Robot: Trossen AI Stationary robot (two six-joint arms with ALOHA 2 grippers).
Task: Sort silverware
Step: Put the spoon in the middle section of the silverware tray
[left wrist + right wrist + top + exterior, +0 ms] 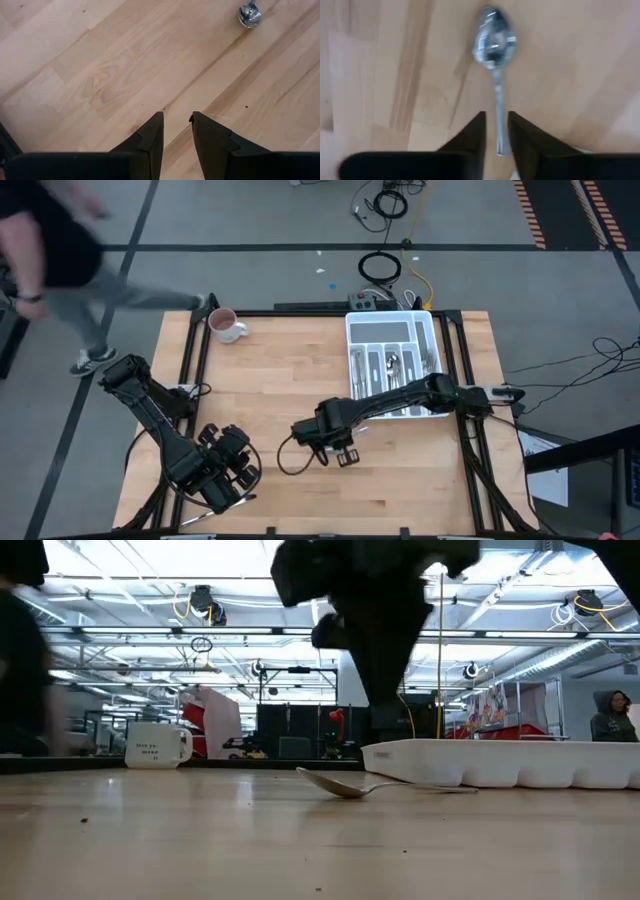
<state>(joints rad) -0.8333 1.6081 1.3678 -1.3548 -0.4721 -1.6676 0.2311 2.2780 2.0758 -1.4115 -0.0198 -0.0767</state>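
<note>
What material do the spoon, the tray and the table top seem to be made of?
Spoon: probably polished metal, since its bowl mirrors the lights.
Tray: looks like white plastic, with smooth, rounded walls.
Table: light wood, with visible grain and plank seams.

Dark jointed arms, black wedge-shaped claw fingers.

Bare tabletop between mug, tray
</note>
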